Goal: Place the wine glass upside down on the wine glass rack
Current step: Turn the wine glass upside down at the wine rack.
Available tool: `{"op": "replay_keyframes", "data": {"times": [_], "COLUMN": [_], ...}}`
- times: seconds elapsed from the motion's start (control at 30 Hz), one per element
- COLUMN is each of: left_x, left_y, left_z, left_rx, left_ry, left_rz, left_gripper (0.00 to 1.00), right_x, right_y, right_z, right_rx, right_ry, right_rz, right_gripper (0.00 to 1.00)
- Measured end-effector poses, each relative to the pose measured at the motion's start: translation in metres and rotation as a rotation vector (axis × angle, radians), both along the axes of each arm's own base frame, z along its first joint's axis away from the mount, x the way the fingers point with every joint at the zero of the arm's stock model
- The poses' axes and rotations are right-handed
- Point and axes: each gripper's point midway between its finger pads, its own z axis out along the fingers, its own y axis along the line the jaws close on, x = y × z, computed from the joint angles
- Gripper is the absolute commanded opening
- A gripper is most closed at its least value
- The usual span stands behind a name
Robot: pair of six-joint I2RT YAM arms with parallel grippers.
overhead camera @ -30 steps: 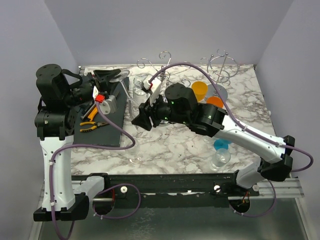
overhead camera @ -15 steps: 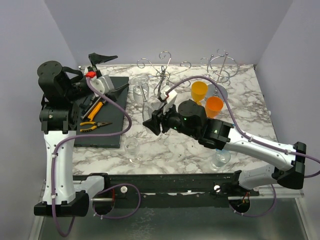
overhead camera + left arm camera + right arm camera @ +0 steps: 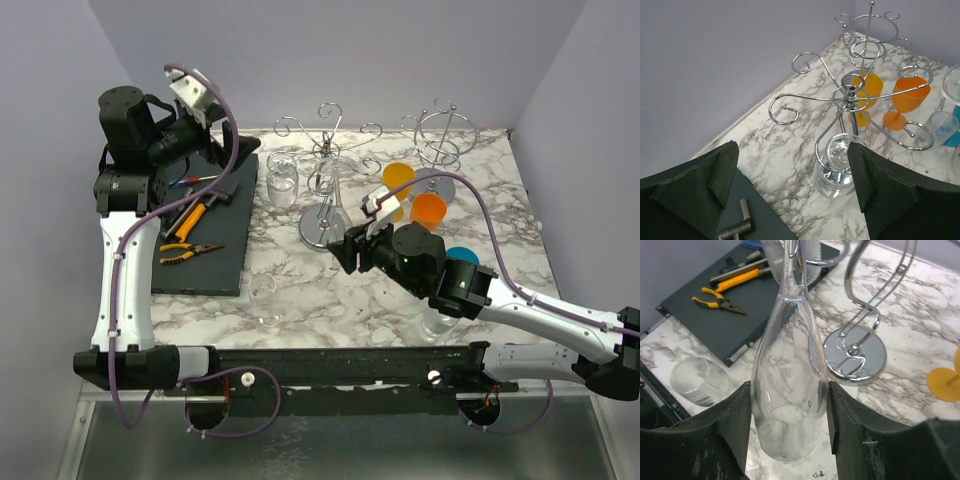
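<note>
While the right claw (image 3: 790, 437) grips the wine glass (image 3: 790, 385) by its bowl, one dark finger pressing each side, the stem runs away from the claw toward the wire arms of the rack (image 3: 855, 354). The bowl's open end faces the wrist. The foot is cut off at the top edge of the right wrist view, so I cannot tell whether it touches a hook. The glass is off the marble table (image 3: 380, 300), just beside the rack's round base. The left claw (image 3: 218, 148) is spread wide open, empty, raised over the dark mat (image 3: 215, 265) at far left. Yellow-handled pliers (image 3: 185, 228) lie on the mat. A clear tumbler (image 3: 262, 297) stands near the front edge, well apart from the rack.
</note>
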Motion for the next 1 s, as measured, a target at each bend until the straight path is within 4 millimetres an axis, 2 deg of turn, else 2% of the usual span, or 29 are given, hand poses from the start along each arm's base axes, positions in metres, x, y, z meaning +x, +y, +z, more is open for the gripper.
{"op": "replay_keyframes", "data": {"times": [0.17,0.43,0.73,1.0], "left_x": [0.020,0.021,0.018,0.017], "left_y": [0.007,0.016,0.021,0.022], "left_z": [-0.001,-0.011,-0.022,-0.025], "left_rx": [-0.041,-0.045,-0.037,-0.034], "left_ry": [0.122,0.240,0.298,0.314], "left_rz": [0.080,0.155,0.190,0.199], "left_gripper": [0.98,0.99,0.99,0.99], "right_x": [0.019,0.045,0.061,0.074], "right_y": [-0.017,-0.032,-0.006,0.012], "right_z": [-0.012,-0.028,-0.049,-0.046], "right_rx": [-0.024,-0.040,-0.069,-0.041], "right_ry": [0.008,0.011,0.000,-0.055], "right_rz": [-0.072,-0.142,-0.094,-0.066], "right_gripper": [0.01,0.01,0.01,0.01]}}
